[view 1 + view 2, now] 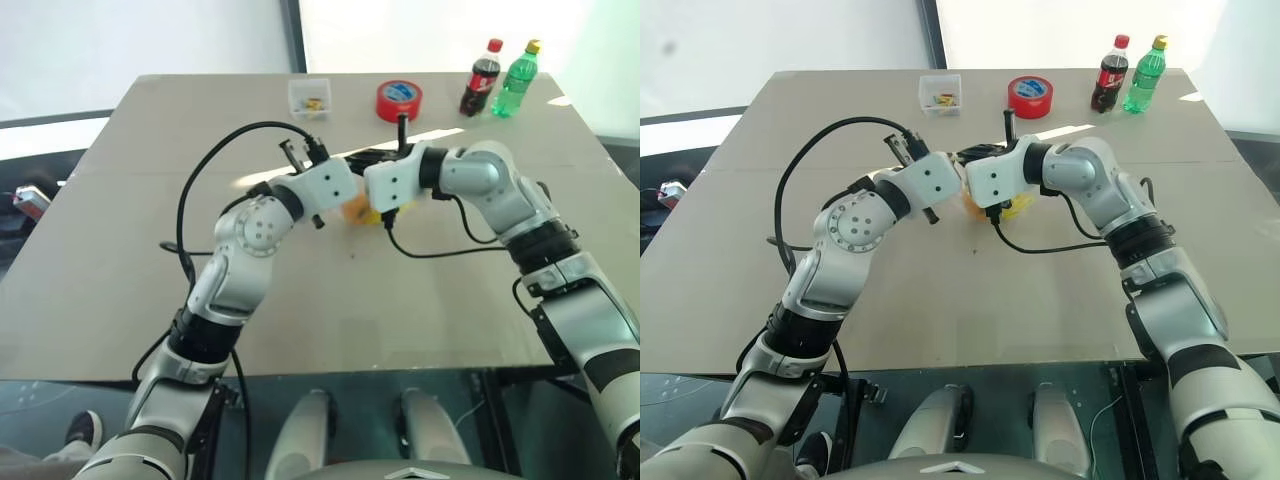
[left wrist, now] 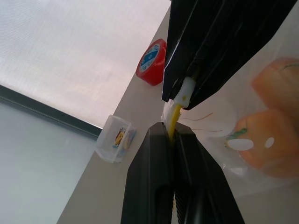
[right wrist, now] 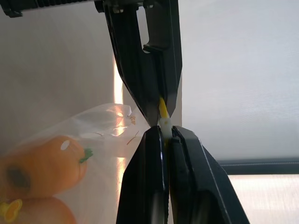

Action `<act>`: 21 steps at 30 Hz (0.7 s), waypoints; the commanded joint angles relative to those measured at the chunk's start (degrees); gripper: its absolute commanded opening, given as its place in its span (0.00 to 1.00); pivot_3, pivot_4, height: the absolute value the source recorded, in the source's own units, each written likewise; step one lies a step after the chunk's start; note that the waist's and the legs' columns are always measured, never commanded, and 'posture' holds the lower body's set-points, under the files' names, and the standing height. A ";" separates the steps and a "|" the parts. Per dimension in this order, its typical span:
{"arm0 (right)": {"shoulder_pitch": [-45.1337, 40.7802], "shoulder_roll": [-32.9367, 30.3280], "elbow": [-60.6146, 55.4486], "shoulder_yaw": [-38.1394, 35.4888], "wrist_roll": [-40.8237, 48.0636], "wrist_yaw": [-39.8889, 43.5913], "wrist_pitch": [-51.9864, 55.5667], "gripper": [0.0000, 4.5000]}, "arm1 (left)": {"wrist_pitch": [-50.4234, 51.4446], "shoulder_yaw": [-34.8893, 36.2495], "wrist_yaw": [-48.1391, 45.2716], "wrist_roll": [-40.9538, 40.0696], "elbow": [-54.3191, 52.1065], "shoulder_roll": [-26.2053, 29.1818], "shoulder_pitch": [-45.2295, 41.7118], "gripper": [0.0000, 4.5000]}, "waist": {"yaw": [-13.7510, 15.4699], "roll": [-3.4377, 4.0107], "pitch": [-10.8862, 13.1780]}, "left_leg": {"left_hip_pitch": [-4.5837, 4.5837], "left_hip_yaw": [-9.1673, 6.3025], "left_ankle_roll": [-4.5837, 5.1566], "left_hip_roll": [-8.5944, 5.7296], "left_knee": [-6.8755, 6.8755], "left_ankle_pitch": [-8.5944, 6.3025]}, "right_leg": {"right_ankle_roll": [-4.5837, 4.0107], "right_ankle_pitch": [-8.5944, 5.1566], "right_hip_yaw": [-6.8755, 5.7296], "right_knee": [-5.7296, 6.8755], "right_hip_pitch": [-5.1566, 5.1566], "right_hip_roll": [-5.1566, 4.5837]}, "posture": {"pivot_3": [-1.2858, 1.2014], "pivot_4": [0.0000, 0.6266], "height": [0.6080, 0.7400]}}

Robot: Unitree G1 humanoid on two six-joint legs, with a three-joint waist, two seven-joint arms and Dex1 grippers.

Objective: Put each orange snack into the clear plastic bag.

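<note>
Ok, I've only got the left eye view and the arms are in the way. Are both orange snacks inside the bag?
Observer: Yes, the right wrist view shows two orange snacks behind the clear plastic of the bag.
Operator: Who's holding the bag?
Observer: Both. The left gripper and the right gripper are each shut on the bag's yellow zip strip, tips facing one another.
Operator: Is the bag lying on the table?
Observer: Its zip edge is held up; I cannot tell whether its bottom touches the table.

Both arms are crowding the middle of the counter. Along the far edge a small clear box, a red tape roll and two bottles are standing as obstacles.
</note>
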 commanded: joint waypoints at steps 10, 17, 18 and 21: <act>-1.54 -0.71 -2.63 -1.92 1.90 -0.14 0.68 0.62 | -1.10 0.25 1.25 0.45 -0.28 -0.15 -1.67 0.00 | 0.00 0.00 0.00 | 0.00 0.00 0.00 0.00 0.00 0.00 | 0.00 0.00 0.00 0.00 0.00 0.00 | 0.52 0.24 1.00; -1.47 -1.09 -2.52 -1.67 1.77 -0.10 0.57 0.26 | -0.96 0.23 1.43 0.48 -0.31 -0.34 -1.50 0.00 | 0.00 0.00 0.00 | 0.00 0.01 0.00 0.00 0.00 0.00 | 0.00 0.00 0.00 0.00 0.00 0.00 | 0.52 0.24 1.00; -1.44 -1.09 -2.55 -1.64 1.77 -0.13 0.63 0.20 | -0.96 0.24 1.41 0.48 -0.36 -0.33 -1.44 0.00 | 0.00 0.00 0.00 | 0.00 0.01 0.00 0.00 0.00 0.00 | 0.00 0.00 0.00 0.00 0.00 0.00 | 0.52 0.24 1.00; -1.37 -1.19 -2.46 -1.56 1.57 -0.19 0.91 0.01 | -0.91 0.19 1.39 0.52 -0.34 -0.40 -1.46 0.00 | 0.00 0.00 0.00 | 0.00 0.01 0.00 0.00 0.00 0.00 | 0.00 0.00 0.00 0.00 0.00 0.00 | 0.52 0.24 1.00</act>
